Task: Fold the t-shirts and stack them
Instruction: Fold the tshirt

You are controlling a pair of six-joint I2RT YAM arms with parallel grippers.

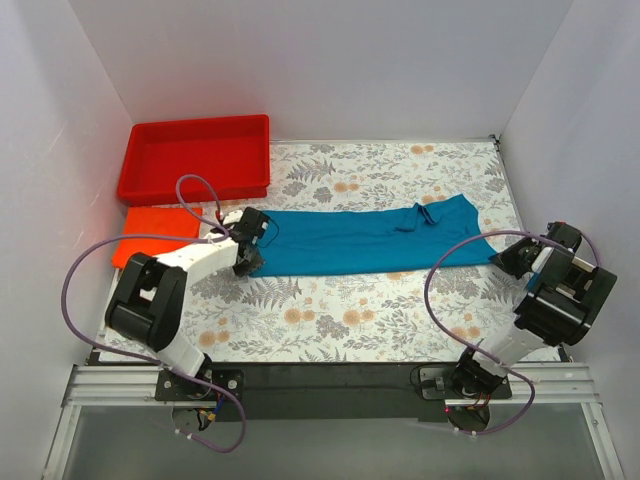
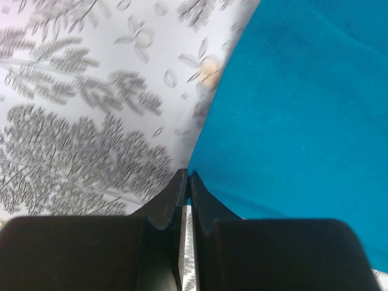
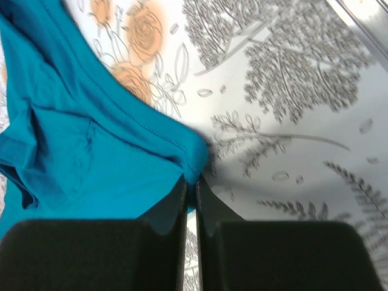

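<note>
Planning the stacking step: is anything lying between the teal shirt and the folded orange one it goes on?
No loose object does. The teal shirt lies right of the orange shirt, with only tablecloth and the left gripper between them. The red tray sits behind, off that path.

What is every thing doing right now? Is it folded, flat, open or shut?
teal shirt: folded into a long strip, lying flat.
orange shirt: folded small, lying beside the tray.
tray: upright, nothing in it.
left gripper: shut on the teal shirt's left end.
right gripper: shut on the teal shirt's right end.
</note>
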